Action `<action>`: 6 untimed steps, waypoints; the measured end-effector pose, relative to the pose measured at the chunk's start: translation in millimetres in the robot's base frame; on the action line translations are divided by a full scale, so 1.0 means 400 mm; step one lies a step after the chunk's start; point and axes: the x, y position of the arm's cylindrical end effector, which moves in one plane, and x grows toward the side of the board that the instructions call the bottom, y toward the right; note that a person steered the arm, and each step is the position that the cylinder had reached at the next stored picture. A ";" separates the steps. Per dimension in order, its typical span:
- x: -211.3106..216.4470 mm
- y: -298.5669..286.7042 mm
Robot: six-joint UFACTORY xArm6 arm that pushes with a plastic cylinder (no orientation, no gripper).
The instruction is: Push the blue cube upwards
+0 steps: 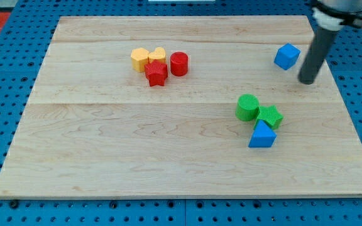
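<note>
**Even, bright light; soft shadows**

The scene is brightly and evenly lit, seemingly from overhead. The wooden board shows a pale sheen but no harsh glare. Shadows are faint and short: a soft dark patch lies under my tip, and thin ones hug the blue cube and the other blocks. The picture is low in resolution and slightly soft, and the arm above the rod is cut by the frame's edge.
</note>
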 end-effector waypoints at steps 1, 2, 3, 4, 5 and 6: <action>-0.114 0.000; -0.136 -0.156; -0.153 -0.374; -0.260 -0.312; -0.298 -0.246; -0.336 -0.366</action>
